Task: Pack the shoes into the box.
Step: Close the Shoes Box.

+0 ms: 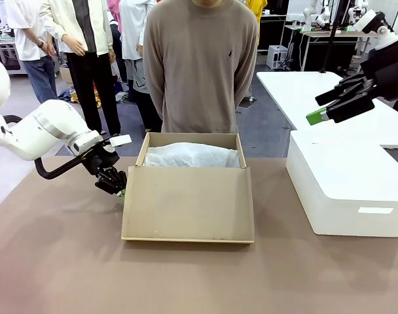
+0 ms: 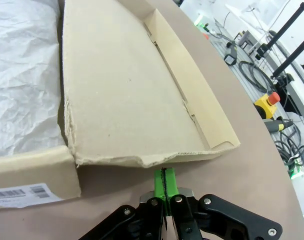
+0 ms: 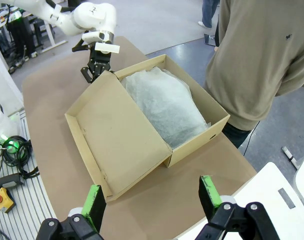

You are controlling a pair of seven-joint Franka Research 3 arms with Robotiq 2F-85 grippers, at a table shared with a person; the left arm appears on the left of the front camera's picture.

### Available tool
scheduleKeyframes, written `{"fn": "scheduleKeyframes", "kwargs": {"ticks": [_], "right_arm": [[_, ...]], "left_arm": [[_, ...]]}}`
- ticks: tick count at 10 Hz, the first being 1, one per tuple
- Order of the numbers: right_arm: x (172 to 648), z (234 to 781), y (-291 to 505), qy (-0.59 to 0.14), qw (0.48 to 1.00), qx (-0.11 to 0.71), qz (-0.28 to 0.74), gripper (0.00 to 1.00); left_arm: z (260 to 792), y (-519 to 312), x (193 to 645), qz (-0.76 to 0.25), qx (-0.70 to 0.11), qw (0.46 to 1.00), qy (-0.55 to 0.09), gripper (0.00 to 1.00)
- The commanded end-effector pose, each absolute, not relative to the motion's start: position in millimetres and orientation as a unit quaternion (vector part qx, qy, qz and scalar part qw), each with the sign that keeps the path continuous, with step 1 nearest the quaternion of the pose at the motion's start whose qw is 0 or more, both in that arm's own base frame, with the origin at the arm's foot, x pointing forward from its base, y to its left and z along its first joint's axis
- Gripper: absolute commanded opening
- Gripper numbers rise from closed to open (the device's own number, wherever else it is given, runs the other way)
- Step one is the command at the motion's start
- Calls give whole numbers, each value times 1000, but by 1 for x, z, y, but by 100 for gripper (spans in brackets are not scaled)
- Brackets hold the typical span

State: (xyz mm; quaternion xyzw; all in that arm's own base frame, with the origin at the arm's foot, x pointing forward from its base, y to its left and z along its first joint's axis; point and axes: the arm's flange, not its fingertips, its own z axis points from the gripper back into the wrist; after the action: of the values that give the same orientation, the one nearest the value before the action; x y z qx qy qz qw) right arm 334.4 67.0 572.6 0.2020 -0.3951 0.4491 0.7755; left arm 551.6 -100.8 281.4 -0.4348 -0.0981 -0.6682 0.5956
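The tan cardboard box (image 1: pixel 144 149) stands open at the table's middle. Its flap lid (image 1: pixel 189 203) lies folded out towards me, and white tissue paper (image 1: pixel 192 156) fills the inside. The shoes are hidden. My left gripper (image 1: pixel 119 190) is low at the lid's left edge. In the left wrist view its green pads (image 2: pixel 164 176) are pressed together, shut on nothing, with the tips right at the lid's torn edge (image 2: pixel 142 161). My right gripper (image 1: pixel 320 111) hangs high at the right, open and empty. From above it sees the box (image 3: pixel 197 142), the lid (image 3: pixel 117 140) and the left gripper (image 3: pixel 93 72).
A large white box (image 1: pixel 346 190) with rounded corners sits on the table at the right, below my right gripper. A person (image 1: pixel 199 65) stands close behind the cardboard box at the far edge. Bare brown table lies in front of the lid and to its left.
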Motion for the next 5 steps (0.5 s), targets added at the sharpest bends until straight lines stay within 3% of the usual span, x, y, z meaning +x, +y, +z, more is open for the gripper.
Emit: {"fn": "scheduleKeyframes", "kwargs": {"ticks": [1, 5], "right_arm": [[337, 572, 66, -402, 766, 211, 455, 100], [337, 572, 66, -402, 766, 211, 455, 100]], "left_arm": [[276, -106, 546, -665, -452, 583, -118, 0], [271, -114, 544, -662, -480, 564, -116, 0]]}}
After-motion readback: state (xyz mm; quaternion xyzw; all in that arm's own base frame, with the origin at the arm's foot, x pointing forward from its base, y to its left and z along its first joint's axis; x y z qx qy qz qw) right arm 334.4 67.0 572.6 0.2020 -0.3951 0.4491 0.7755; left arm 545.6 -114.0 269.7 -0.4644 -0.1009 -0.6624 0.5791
